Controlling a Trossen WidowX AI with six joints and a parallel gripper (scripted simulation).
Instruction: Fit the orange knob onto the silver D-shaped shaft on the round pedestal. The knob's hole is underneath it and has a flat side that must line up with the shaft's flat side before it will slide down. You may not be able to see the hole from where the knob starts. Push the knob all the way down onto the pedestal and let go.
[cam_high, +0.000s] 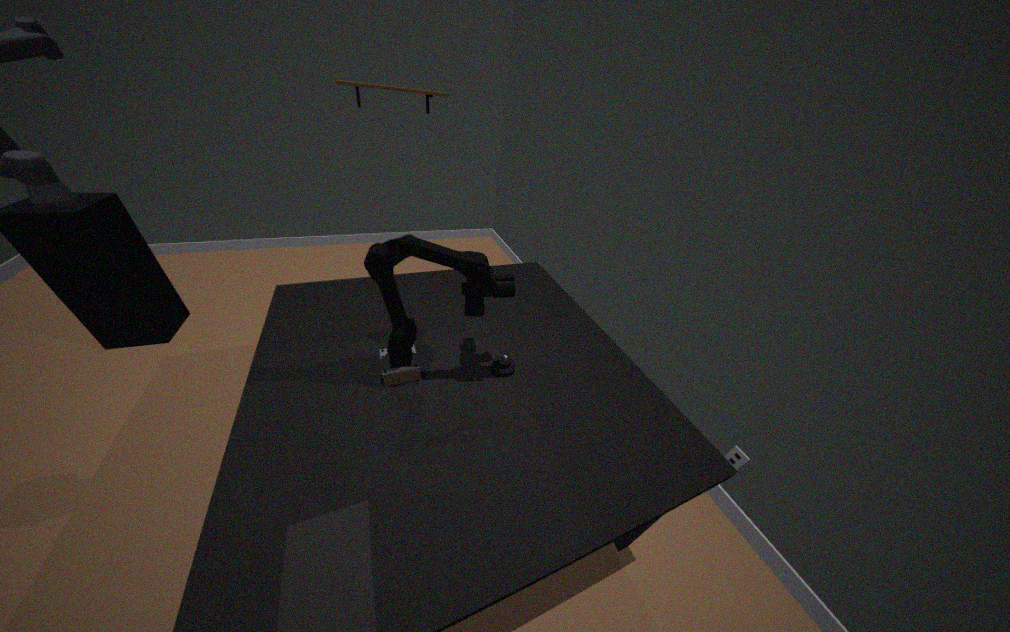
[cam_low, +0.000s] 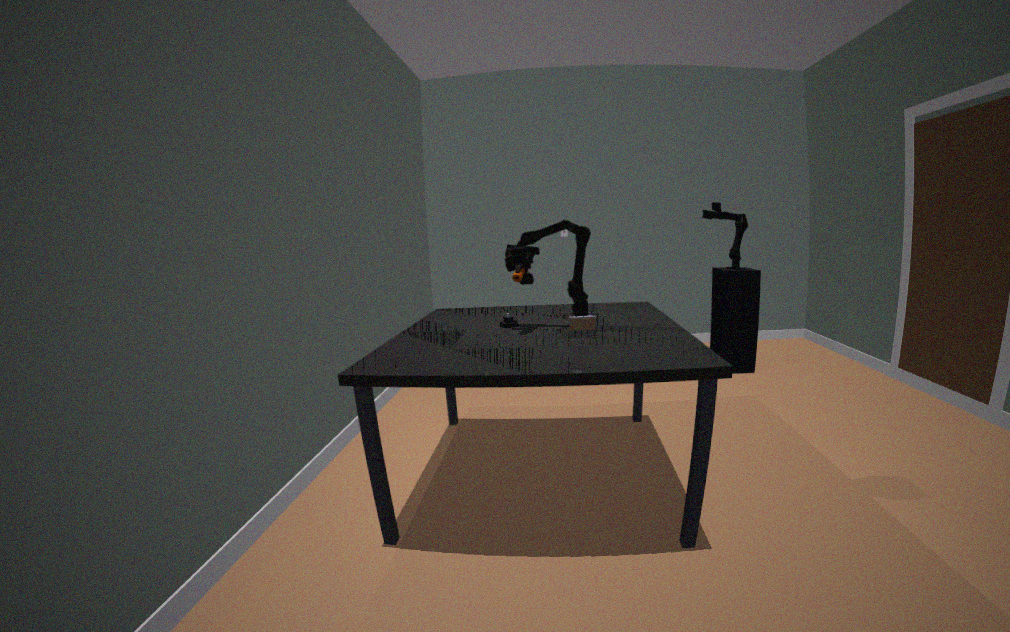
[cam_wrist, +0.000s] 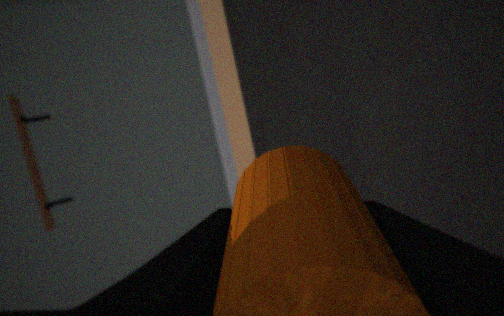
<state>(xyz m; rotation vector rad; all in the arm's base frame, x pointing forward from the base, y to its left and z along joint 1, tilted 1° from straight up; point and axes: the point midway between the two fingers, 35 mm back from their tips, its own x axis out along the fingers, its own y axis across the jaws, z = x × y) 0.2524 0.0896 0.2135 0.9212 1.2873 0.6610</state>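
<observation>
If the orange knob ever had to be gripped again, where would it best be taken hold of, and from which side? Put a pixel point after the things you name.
Probably by its round side wall, one finger on each side, coming from the end opposite the hole. The knob (cam_low: 517, 276) (cam_wrist: 305, 235) is a rounded, ribbed body, and the end effector (cam_low: 519, 272) already holds it with a finger on either side, one end protruding.

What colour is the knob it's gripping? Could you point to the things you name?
The knob (cam_low: 516, 276) (cam_wrist: 310, 230) is orange, clearest in the wrist view.

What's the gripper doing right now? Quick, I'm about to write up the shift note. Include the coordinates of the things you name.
Gripper (cam_low: 518, 276) (cam_wrist: 295, 217): closed on the orange knob (cam_low: 516, 276) (cam_wrist: 310, 225), held up above the table (cam_high: 417, 462) (cam_low: 551, 357).
</observation>
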